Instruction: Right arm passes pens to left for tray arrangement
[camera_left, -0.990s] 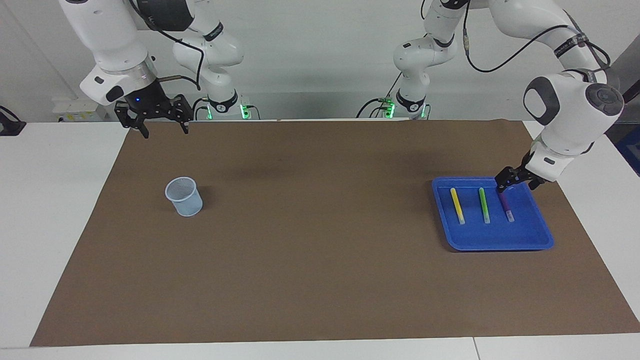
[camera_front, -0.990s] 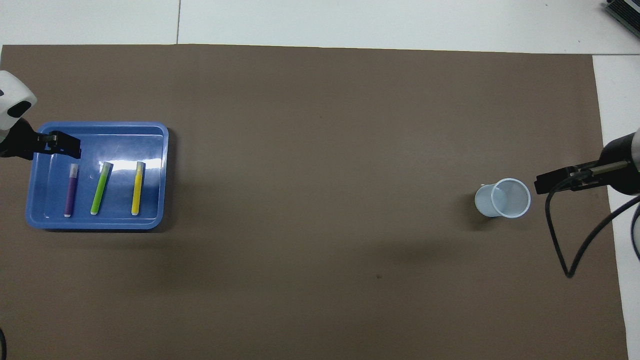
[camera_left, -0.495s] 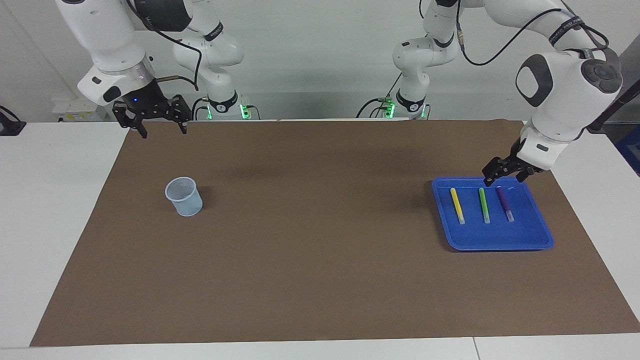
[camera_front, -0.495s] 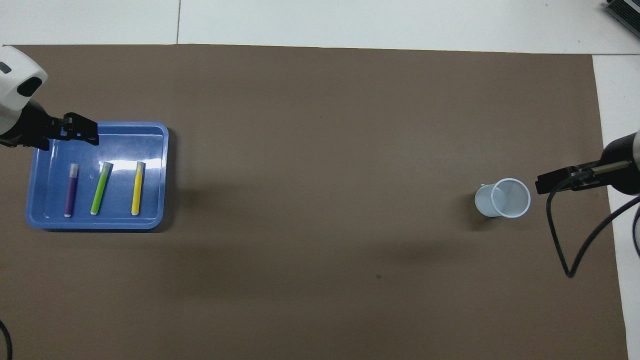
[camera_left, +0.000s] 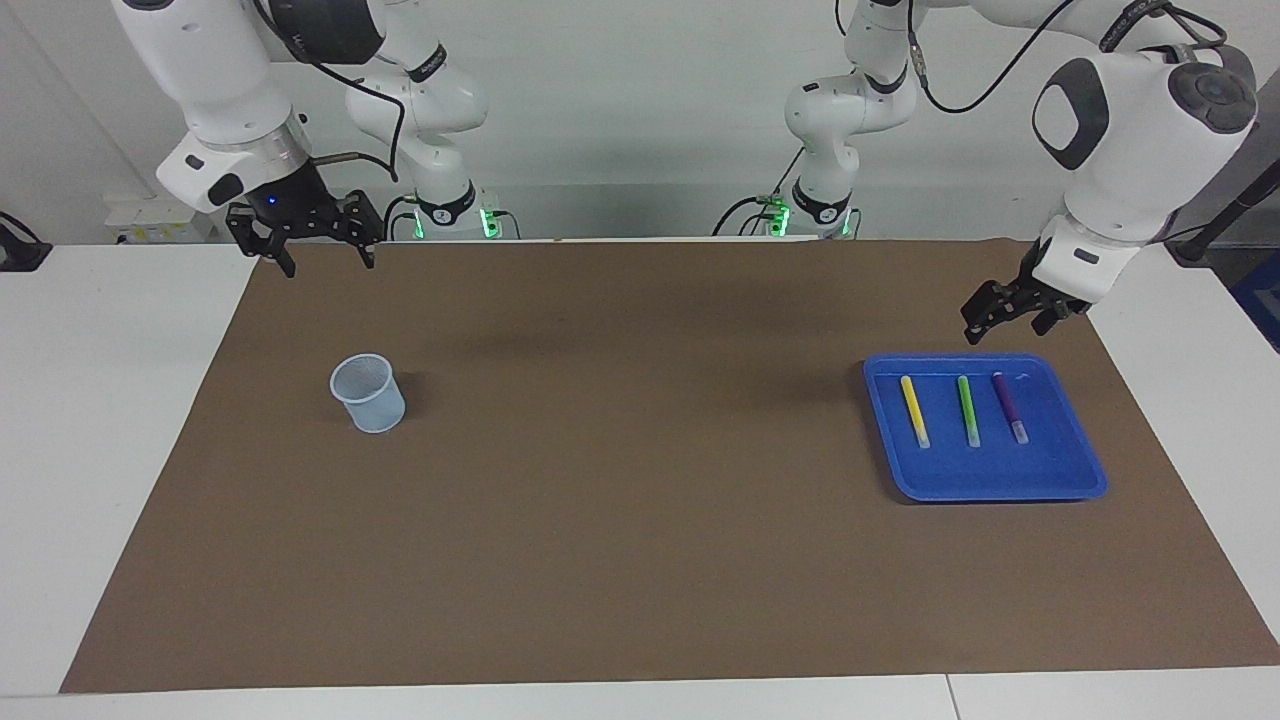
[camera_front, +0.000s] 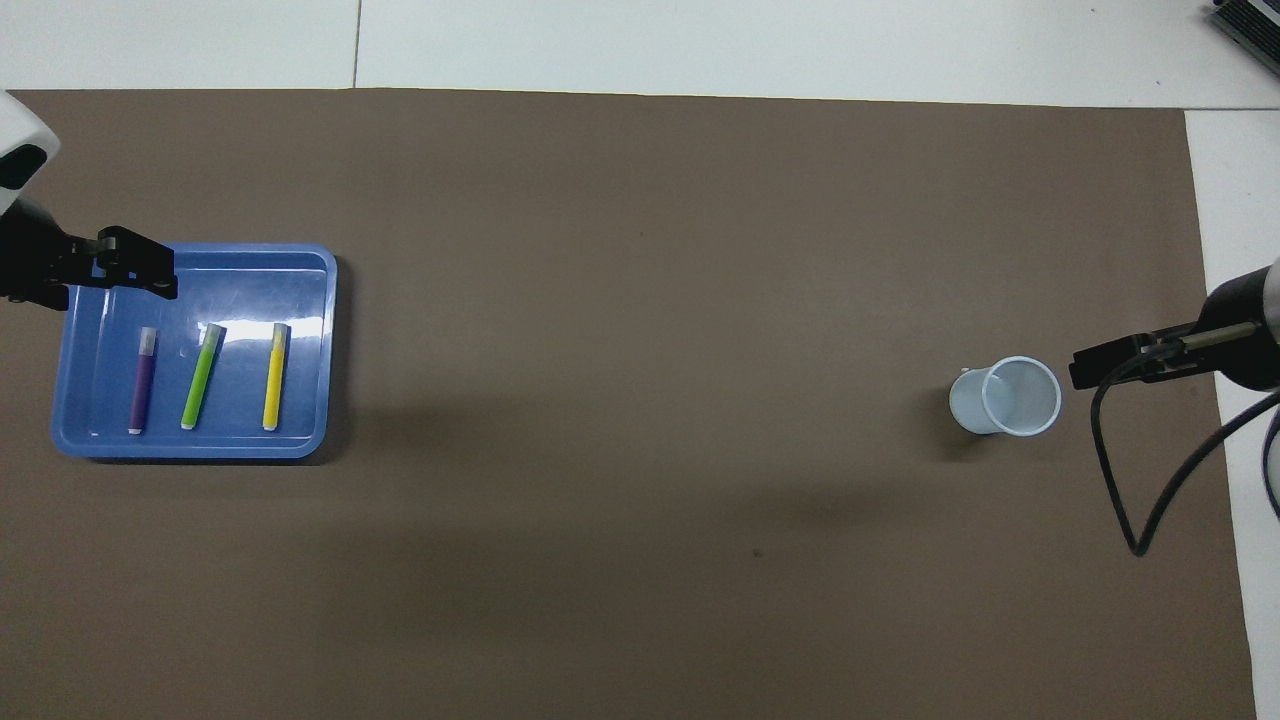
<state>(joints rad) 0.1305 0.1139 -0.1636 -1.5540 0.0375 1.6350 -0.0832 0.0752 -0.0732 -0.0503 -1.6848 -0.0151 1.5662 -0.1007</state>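
My left gripper (camera_left: 1008, 318) hangs open and empty above the tray (camera_left: 1060, 470); my right gripper (camera_left: 305, 240) waits open. The pens (camera_left: 967, 410) lie side by side inside the tray. I can read no writing on anything.

right arm (camera_left: 215, 75): glossy white jointed shells, ribbed silver wrist ring, looping black cable
right gripper (camera_left: 318, 258): black two-finger, small blue light above
left arm (camera_left: 1135, 110): white shells, grey round joint caps, black cable
left gripper (camera_left: 1005, 318): black
bases: green lights
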